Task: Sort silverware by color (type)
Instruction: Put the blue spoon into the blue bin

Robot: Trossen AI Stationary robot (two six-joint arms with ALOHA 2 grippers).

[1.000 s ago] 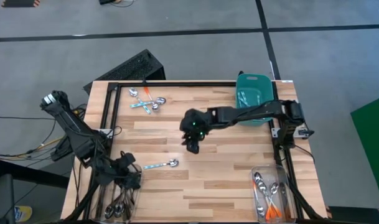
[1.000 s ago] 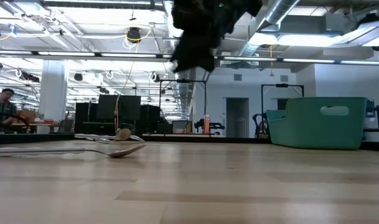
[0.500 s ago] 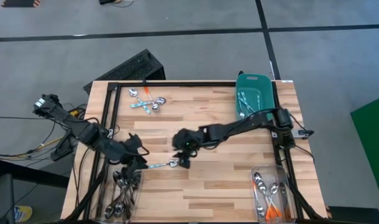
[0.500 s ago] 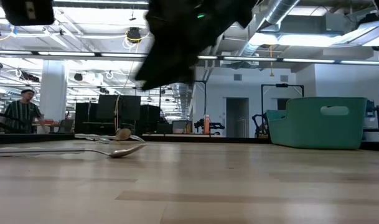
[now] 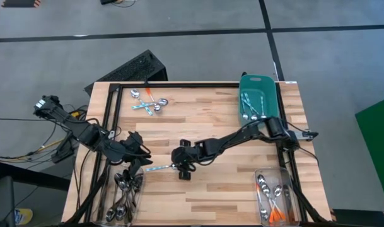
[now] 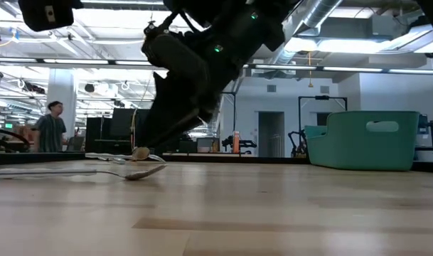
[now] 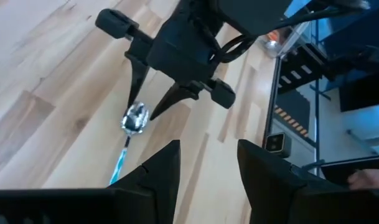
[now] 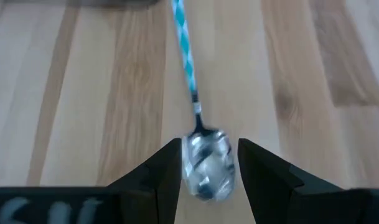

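Table [image 5: 217, 195]: wooden, centre of high view. Teal tub [image 5: 257, 98] upper right, clear bin [image 5: 277, 200] lower right. Right gripper [image 5: 182, 168]: arm stretched low across centre, fingers parted, straddling bowl of blue-handled spoon [image 5: 161, 168], nothing held. Left gripper [image 5: 136, 157]: lower left, just beside spoon's handle end, fingers apart, empty. Step judged: pickup of this spoon; next needs closing on it, lift, carry to matching container.

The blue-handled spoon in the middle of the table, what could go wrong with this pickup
The right gripper has open fingers straddling the blue-handled spoon at its bowl. That rounded, shiny bowl could slip out as they close, or the spoon may tilt. The left gripper hovers open at the handle end beside the clear bin of spoons, so the two arms might bump if both move in.
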